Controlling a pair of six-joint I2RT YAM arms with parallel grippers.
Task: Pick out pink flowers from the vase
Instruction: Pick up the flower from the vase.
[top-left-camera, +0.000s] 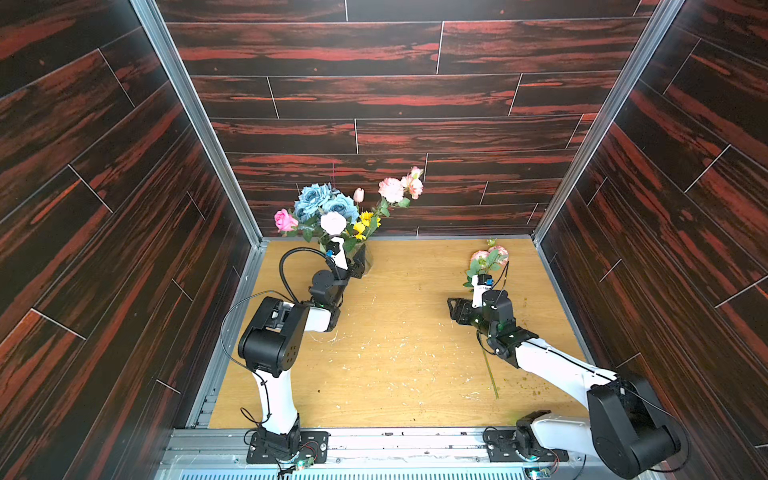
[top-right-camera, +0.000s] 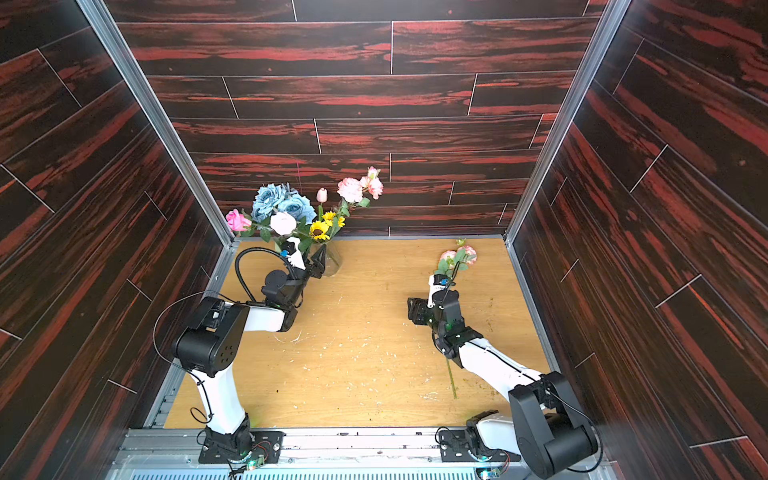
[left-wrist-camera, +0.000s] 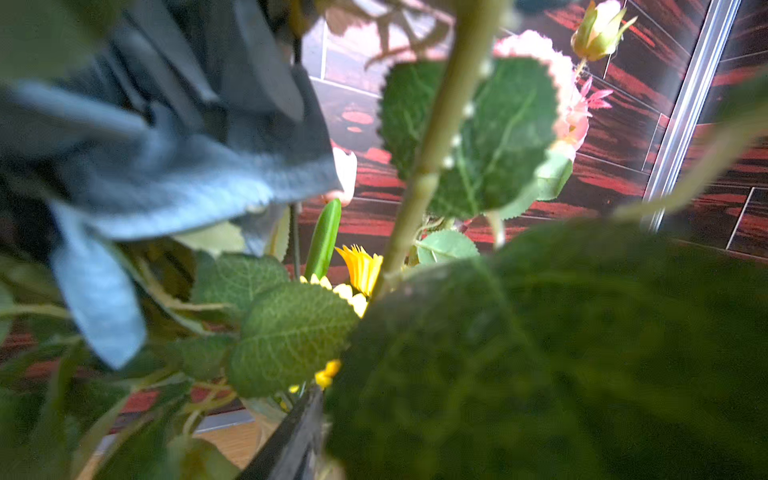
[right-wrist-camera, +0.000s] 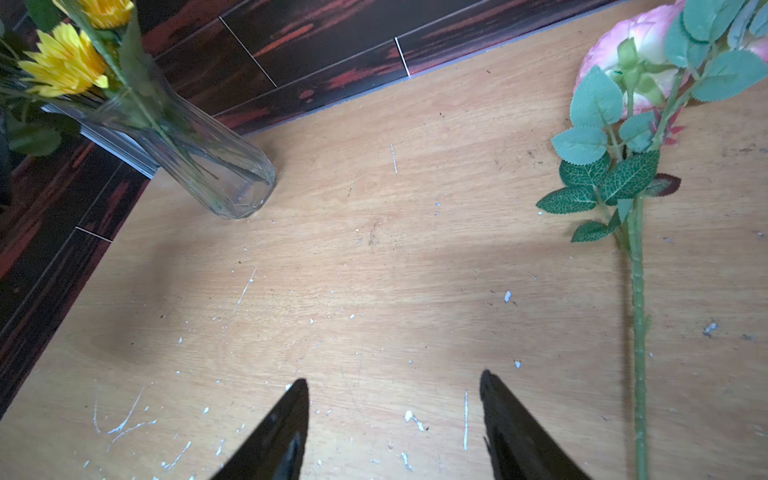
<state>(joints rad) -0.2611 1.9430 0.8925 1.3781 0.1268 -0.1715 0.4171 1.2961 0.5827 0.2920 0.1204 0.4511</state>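
Gaping empty over scuffed plywood, right gripper flanks a ruffled pink spray; leaves hide whether left gripper at the faceted glass vase grips.

no legible text, labels, brand marks or numbers on any surface in any view.

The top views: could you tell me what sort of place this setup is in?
Probably a robot test cell: left arm and right arm mounted on an aluminium rail, a scratched plywood table, wood-print panels on three sides.
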